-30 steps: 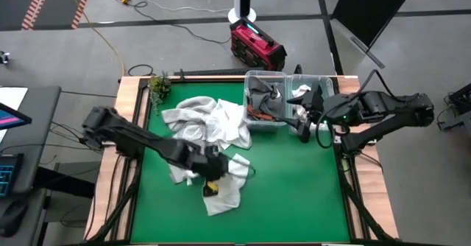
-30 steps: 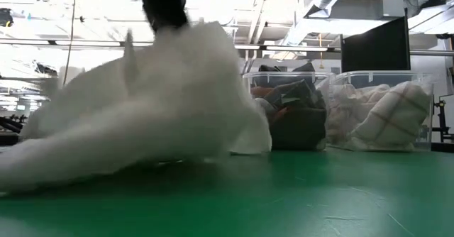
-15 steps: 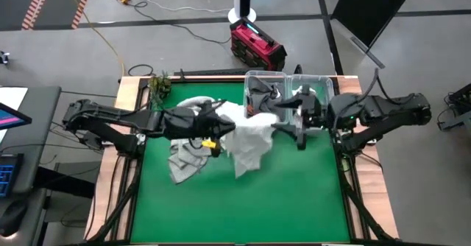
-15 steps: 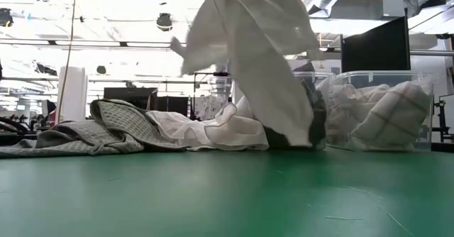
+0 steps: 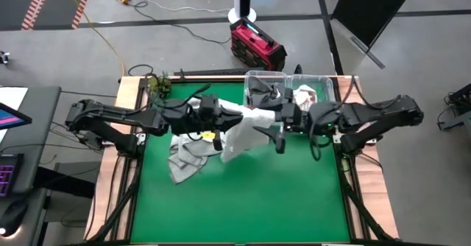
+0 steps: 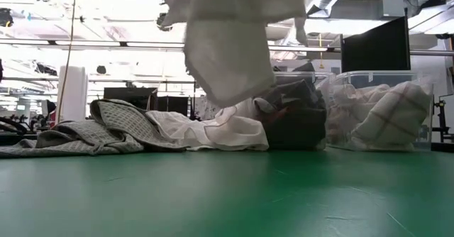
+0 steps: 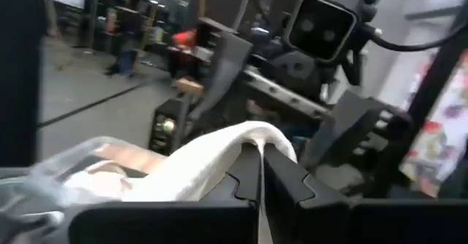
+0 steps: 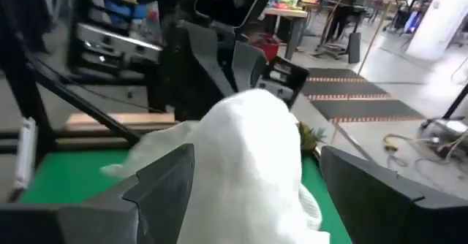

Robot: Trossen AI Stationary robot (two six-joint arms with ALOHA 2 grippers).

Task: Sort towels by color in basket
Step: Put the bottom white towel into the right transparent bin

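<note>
A light grey towel lies crumpled on the green tabletop toward its left edge, with more white cloth heaped just behind it. The left gripper is clamped on a plain white towel, holding it in the air above the middle of the tabletop so it hangs down clear of the surface. The right gripper faces it with fingers spread wide around the towel's other end. At the far right edge stand clear bins holding dark grey, rust-orange and red-checked towels
</note>
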